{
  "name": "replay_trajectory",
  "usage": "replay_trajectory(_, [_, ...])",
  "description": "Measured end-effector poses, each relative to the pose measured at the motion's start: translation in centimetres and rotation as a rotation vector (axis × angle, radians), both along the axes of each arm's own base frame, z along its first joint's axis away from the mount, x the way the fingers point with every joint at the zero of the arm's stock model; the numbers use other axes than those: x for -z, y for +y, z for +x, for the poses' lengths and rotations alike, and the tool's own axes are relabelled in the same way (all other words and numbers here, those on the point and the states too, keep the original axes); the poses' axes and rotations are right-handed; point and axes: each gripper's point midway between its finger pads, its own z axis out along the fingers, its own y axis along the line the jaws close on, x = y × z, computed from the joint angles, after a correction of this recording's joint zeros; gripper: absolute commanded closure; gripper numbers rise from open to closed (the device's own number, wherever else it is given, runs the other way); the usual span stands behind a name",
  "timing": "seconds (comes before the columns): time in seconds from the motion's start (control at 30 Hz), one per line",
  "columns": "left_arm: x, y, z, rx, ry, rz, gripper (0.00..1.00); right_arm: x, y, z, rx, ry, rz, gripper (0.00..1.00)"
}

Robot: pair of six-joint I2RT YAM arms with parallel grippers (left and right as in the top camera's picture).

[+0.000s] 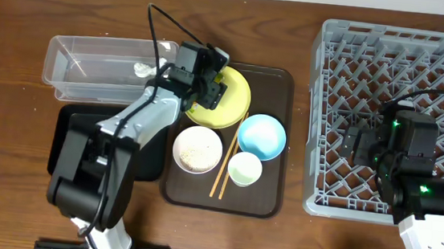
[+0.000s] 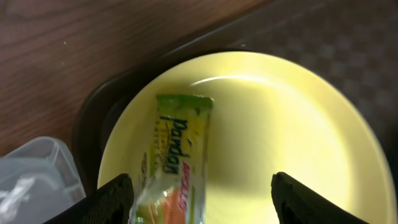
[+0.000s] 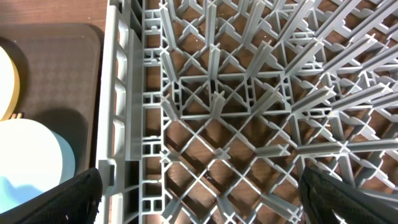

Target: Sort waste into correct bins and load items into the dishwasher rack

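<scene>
My left gripper (image 1: 212, 86) hangs open just over the yellow plate (image 1: 235, 109). In the left wrist view the green-yellow-orange snack wrapper (image 2: 177, 149) lies on the plate (image 2: 280, 137), between my open fingers (image 2: 202, 200) and close to the left one. The small white scrap (image 1: 142, 70) lies in the clear tub (image 1: 90, 69). The black tray (image 1: 67, 139) is partly under my left arm. The white bowl (image 1: 197, 149) holds rice. The light blue bowl (image 1: 263, 136), white cup (image 1: 245, 169) and chopsticks (image 1: 224, 169) lie nearby. My right gripper (image 1: 357, 144) is open and empty over the dishwasher rack (image 1: 405, 60).
The dishes all sit on a dark brown serving tray (image 1: 278, 85) between the bins and the rack. In the right wrist view the rack's grey wall (image 3: 121, 124) runs beside the tray, with the blue bowl (image 3: 31, 165) at lower left. My right fingers (image 3: 202, 193) are above the pegs.
</scene>
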Motion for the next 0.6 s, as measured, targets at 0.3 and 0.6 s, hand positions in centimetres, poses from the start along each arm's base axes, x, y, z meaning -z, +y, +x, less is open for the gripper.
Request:
replay_trajectory(0.3, [2.8, 1.0, 0.6, -0.030, 0.017, 0.067, 0.27, 0.0, 0.0, 0.0, 0.000, 0.001, 0.000, 0.01])
replay_trajectory(0.6, [4.3, 1.3, -0.1, -0.040, 0.065, 0.084, 0.46, 0.0, 0.0, 0.0, 0.000, 0.001, 0.000, 0.01])
